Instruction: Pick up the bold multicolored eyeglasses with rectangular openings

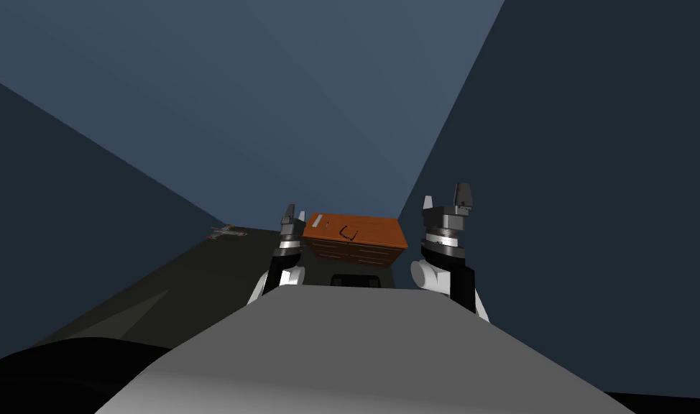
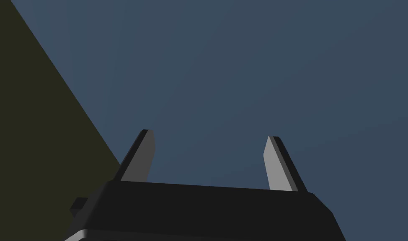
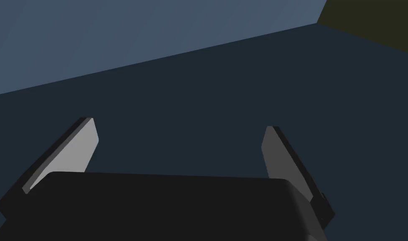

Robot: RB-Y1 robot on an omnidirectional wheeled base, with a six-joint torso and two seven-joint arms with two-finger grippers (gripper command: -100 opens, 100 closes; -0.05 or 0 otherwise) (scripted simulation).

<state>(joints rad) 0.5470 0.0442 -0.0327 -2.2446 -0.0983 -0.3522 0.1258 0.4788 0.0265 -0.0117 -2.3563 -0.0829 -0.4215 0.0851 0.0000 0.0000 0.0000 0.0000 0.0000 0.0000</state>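
A brown wooden chest of drawers [image 1: 356,248] stands just ahead of me, between my two arms. On its top lies a thin dark pair of eyeglasses [image 1: 350,232], too small for its colours to be told. A small multicoloured thing [image 1: 226,231] lies on the dark floor by the far wall to the left; its shape is unclear. My left gripper [image 1: 289,214] [image 2: 209,134] is raised beside the chest's left edge, open and empty. Off the chest's right side, my right gripper [image 1: 449,198] [image 3: 179,123] is also open and empty.
A small pale flat thing [image 1: 314,221] lies near the chest top's left rear corner. Blue walls [image 1: 305,108] close in behind the chest and on the right. Dark floor [image 1: 183,287] stretches away to the left.
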